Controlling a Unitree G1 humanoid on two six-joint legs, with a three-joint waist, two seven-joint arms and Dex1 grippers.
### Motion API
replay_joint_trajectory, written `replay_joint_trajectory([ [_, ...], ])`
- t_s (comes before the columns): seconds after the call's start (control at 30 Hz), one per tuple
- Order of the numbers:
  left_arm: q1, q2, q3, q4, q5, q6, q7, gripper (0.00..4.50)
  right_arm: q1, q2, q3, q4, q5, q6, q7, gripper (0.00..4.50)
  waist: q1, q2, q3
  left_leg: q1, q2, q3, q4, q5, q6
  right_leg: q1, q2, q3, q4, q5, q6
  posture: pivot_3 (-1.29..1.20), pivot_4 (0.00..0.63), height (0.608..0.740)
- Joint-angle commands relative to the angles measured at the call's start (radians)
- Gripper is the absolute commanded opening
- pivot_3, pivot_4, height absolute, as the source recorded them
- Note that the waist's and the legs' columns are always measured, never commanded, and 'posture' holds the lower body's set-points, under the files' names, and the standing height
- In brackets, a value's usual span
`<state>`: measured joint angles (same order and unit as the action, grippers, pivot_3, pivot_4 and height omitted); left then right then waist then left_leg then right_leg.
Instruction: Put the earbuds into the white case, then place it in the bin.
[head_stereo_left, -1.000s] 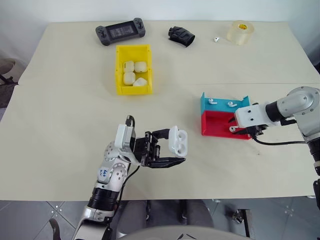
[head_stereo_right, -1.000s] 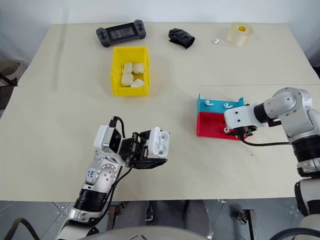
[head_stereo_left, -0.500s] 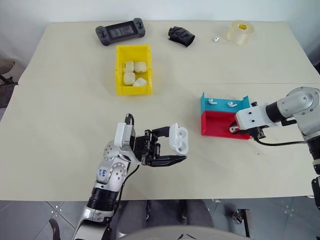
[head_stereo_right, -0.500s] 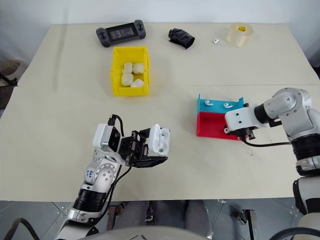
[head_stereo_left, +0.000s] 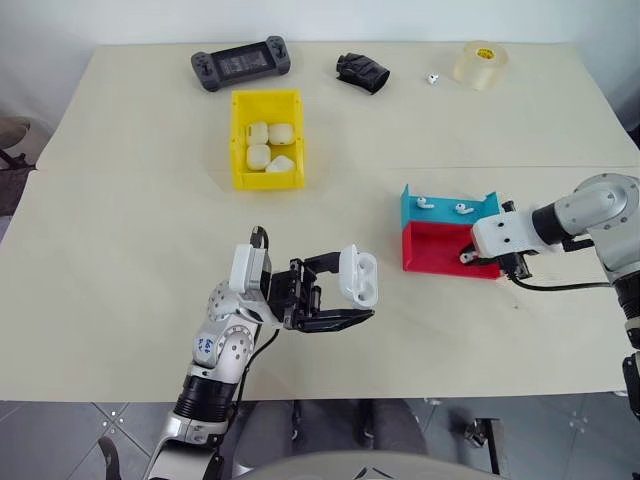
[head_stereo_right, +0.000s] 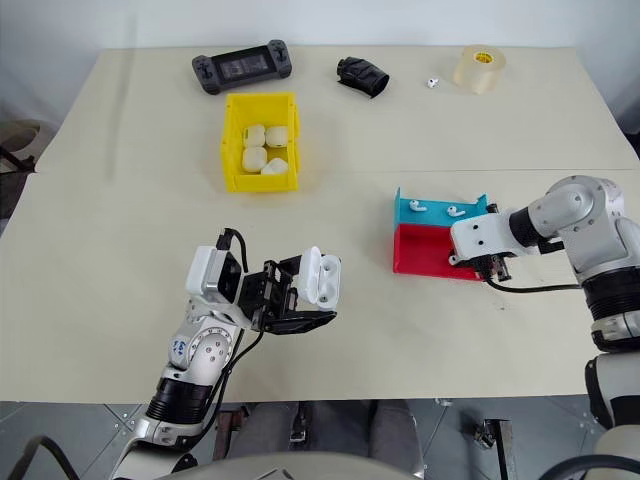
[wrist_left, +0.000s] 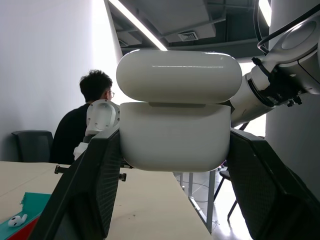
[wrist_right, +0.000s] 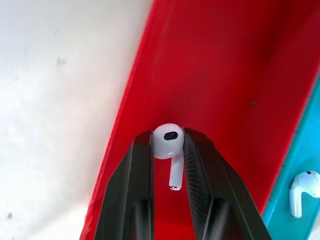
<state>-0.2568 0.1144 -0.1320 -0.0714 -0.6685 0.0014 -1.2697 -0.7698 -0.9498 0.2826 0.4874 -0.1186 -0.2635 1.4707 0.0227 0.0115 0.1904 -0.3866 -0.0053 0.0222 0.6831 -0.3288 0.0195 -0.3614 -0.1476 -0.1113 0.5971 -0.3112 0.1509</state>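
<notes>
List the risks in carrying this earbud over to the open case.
The right end effector pinches the earbud only by its rounded head, so it may slip or twist out. The white case sits tilted in the left end effector, its lid open, showing two narrow wells.

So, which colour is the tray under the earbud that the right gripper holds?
Red, seen best in the right wrist view.
</notes>
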Motion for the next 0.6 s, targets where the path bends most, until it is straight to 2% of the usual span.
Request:
replay_joint_trajectory([
  [0.03, -0.005, 0.005, 0.006, -0.037, -0.018, -0.003, -0.005, 2.78, 0.05, 0.001, -0.133, -0.166, 0.185, 0.185, 0.004, 0.55, 0.002, 0.0, 0.0, 0.0, 0.0, -0.001, 0.0, 0.0, 0.0, 0.0, 0.0, 0.0, 0.0, 0.0, 0.0, 0.0, 0.15, 0.74],
  [0.2, -0.018, 0.013, 0.023, -0.029, -0.039, 0.021, 0.0, 2.78, 0.194, 0.033, -0.294, -0.441, 0.437, 0.472, -0.073, 0.55, 0.005, 0.0, 0.0, -0.001, 0.0, -0.003, 0.0, 0.0, 0.0, 0.001, 0.0, -0.002, 0.0, 0.0, 0.0, 0.0, 0.15, 0.74],
  [0.33, -0.042, 0.016, 0.029, -0.016, -0.054, 0.056, -0.005, 2.78, 0.323, 0.158, -0.474, -0.697, 0.712, 0.71, -0.284, 0.55, 0.004, 0.0, 0.0, 0.0, 0.0, -0.012, 0.0, 0.0, 0.0, 0.001, 0.0, -0.002, 0.001, 0.0, 0.0, 0.0, 0.15, 0.74],
  [0.47, -0.068, -0.004, 0.056, -0.01, -0.109, 0.114, 0.024, 2.78, 0.394, 0.283, -0.567, -0.882, 0.954, 0.87, -0.497, 0.55, 0.004, 0.0, 0.0, 0.0, 0.0, -0.012, 0.001, 0.0, 0.0, 0.001, 0.0, -0.002, 0.002, 0.0, 0.0, 0.0, 0.15, 0.74],
  [0.6, -0.099, 0.0, 0.072, -0.002, -0.117, 0.146, 0.028, 2.78, 0.433, 0.409, -0.606, -1.007, 1.131, 0.917, -0.705, 0.55, 0.004, 0.0, 0.0, 0.0, -0.001, -0.013, 0.001, 0.0, 0.0, 0.001, -0.001, -0.002, 0.003, 0.0, 0.0, 0.0, 0.15, 0.74],
])
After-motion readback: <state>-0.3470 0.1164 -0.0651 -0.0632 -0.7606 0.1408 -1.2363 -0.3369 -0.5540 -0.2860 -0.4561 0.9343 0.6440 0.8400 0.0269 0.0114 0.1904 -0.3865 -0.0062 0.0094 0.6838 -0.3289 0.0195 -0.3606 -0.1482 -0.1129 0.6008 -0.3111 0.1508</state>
